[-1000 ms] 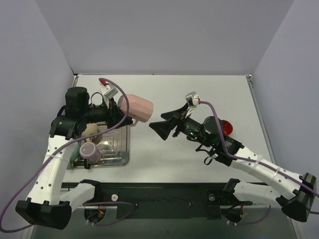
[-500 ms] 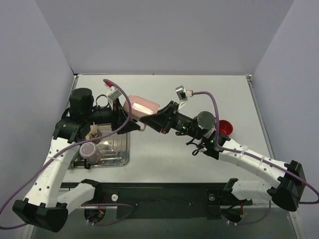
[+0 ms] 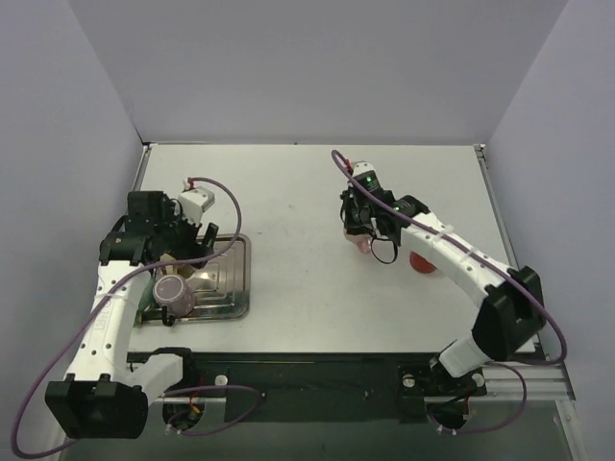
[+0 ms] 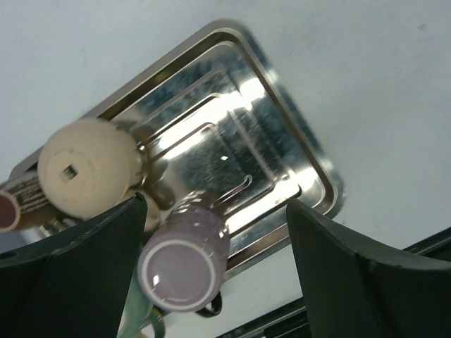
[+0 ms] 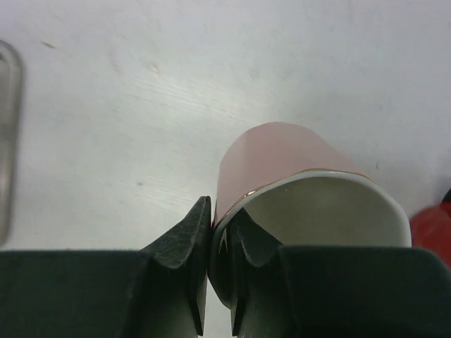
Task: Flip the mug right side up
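Right arm: reaches from its base at 5 o'clock up toward 11 o'clock, wrist bent steeply down just to the 3 o'clock side of the table's middle. Right gripper [image 3: 360, 227] [image 5: 220, 246]: jaws nearly together, pinching the wall of the mug [image 3: 360, 244] [image 5: 282, 165] at its rim, one finger outside, one inside. Mug: pink outside, white inside, thin gold line at the lip; mouth turned up toward the wrist camera, slightly tilted; whether its base touches the table cannot be told. Red object [image 3: 424, 261] [image 5: 431, 229]: near the mug at its 4 o'clock, partly hidden by the arm. Left arm: rises from its base at 7 o'clock toward 12 o'clock, forearm turned toward 3 o'clock. Left gripper [image 3: 207, 235] [image 4: 215, 203]: jaws spread wide, holding nothing, hanging over the metal tray [image 3: 237, 279] [image 4: 310, 162]. Tray: at 8 o'clock of the table, holding a mauve container [image 3: 173, 291] [image 4: 184, 264] and a cream round-topped item [image 4: 88, 165]. Table [image 3: 307, 182]: pale grey-white, matte. Room: plain pale lilac walls on three sides.
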Controlling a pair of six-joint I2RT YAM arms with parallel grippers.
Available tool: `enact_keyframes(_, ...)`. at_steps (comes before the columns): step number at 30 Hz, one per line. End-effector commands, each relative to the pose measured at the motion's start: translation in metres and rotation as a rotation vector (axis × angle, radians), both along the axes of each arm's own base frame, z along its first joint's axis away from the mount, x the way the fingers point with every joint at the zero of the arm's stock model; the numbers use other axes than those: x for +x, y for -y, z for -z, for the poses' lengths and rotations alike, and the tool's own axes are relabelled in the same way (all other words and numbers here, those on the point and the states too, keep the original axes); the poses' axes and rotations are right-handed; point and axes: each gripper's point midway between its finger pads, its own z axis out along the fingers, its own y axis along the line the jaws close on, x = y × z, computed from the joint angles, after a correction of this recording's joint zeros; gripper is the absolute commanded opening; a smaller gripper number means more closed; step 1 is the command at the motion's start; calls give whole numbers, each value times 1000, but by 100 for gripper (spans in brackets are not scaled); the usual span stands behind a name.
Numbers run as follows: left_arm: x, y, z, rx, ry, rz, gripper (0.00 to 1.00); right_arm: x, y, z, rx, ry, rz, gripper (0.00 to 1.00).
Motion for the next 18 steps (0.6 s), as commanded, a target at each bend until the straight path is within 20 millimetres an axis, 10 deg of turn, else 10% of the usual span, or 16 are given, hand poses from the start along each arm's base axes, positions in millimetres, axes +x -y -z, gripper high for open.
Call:
enact_keyframes(1,-8,-66,28,231,-62,-85,91,-11,43,52,-240,-202,1,0)
enact_keyframes(12,-87,-100,66,364,-282,-85,93,-3,73,125,-351,-410,43,2)
enact_keyframes(18,-131,-107,85,389,-405,-131,93,-2,77,107,-342,-354,57,48)
